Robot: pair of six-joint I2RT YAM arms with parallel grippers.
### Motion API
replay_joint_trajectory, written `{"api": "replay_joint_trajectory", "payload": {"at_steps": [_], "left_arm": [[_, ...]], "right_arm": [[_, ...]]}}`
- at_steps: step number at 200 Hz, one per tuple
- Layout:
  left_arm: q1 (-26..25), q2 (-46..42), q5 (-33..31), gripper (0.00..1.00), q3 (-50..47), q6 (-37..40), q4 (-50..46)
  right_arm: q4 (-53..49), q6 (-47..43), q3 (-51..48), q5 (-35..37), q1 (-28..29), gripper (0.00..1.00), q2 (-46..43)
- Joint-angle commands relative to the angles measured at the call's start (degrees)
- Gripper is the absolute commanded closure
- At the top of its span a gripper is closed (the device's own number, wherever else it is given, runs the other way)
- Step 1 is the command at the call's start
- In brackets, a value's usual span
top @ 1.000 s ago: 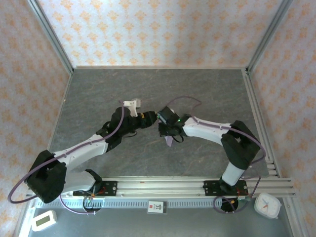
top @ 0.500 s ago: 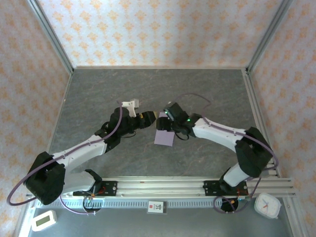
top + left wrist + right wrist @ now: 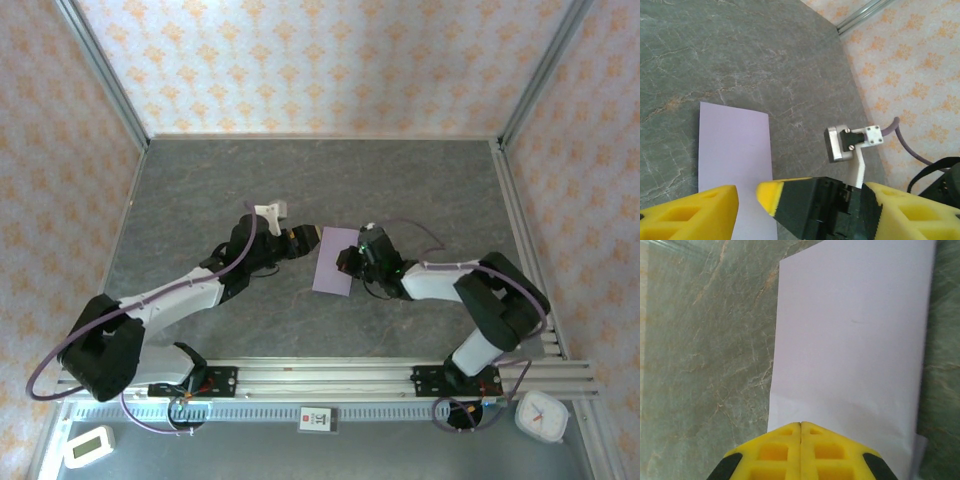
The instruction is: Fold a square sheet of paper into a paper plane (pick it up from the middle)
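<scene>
The square sheet of paper point(image 3: 333, 262) lies flat on the grey table as a narrow pale lilac rectangle, folded in two, with a doubled edge at one corner point(image 3: 918, 447). No paper plane is in view. My right gripper point(image 3: 350, 262) is shut, its yellow tips point(image 3: 800, 424) together on top of the sheet point(image 3: 855, 325) near its right long edge. My left gripper point(image 3: 305, 238) stands open just off the sheet's upper left corner, holding nothing. In the left wrist view the sheet point(image 3: 732, 145) lies ahead, and the right gripper's shut fingers point(image 3: 771, 196) reach between my left gripper's point(image 3: 801, 194) spread fingers.
An aluminium rail point(image 3: 320, 378) carries both arm bases at the near edge. A white timer point(image 3: 88, 446) and a small clock point(image 3: 541, 415) sit beyond it. Patterned walls and frame posts point(image 3: 528, 70) bound the table; bare grey surface lies behind the sheet.
The sheet, held up edge-on between the grippers a second ago, now lies flat. My right gripper moved to the right and shut on top of it. The left gripper barely moved.
</scene>
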Motion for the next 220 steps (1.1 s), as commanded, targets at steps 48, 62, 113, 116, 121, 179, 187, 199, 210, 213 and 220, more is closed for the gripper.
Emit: {"api": "replay_joint_trajectory", "payload": {"at_steps": [48, 62, 113, 116, 121, 179, 187, 199, 210, 213, 220], "left_arm": [[-0.3, -0.2, 0.6, 0.33, 1.4, 1.4, -0.4], [-0.7, -0.1, 0.5, 0.33, 1.4, 1.5, -0.7], [-4.5, -0.2, -1.9, 0.29, 0.7, 0.3, -0.8], [-4.7, -0.2, -2.3, 0.29, 0.5, 0.2, -0.8], [-5.1, -0.2, -2.8, 0.29, 0.2, 0.1, -0.9], [-7.2, -0.9, -7.9, 0.23, -4.2, -4.0, -2.0], [-7.5, -1.4, -8.9, 0.22, -4.9, -4.9, -2.2], [-8.3, -2.3, -10.3, 0.20, -6.4, -6.1, -1.2], [-9.2, -3.5, -12.7, 0.14, -7.6, -6.8, -1.2], [-9.7, -3.9, -13.5, 0.10, -7.9, -7.0, -1.2], [-10.7, -5.1, -16.1, 0.01, -8.6, -7.5, -1.5]], "right_arm": [[-0.3, -3.5, -0.8, -7.5, -0.2, 1.00, 6.4], [-1.6, -5.0, -1.6, -9.6, -0.1, 1.00, 5.7], [-7.5, -12.1, -4.3, -13.0, 0.4, 1.00, -1.3], [-7.5, -12.1, -4.3, -13.1, 0.4, 1.00, -1.6], [-7.5, -12.2, -4.1, -13.4, 0.3, 1.00, -2.2], [-7.6, -9.2, -0.1, -11.8, 0.3, 0.96, -7.8], [-7.8, -8.6, -0.3, -10.7, 0.3, 0.97, -8.4], [-7.4, -7.9, -1.1, -9.6, 0.3, 0.97, -9.4], [-7.3, -7.1, -2.0, -8.7, 0.2, 0.97, -10.1], [-7.2, -7.0, -2.4, -8.7, 0.2, 0.97, -10.3], [-6.9, -6.4, -3.2, -8.2, 0.1, 0.97, -10.8]]}}
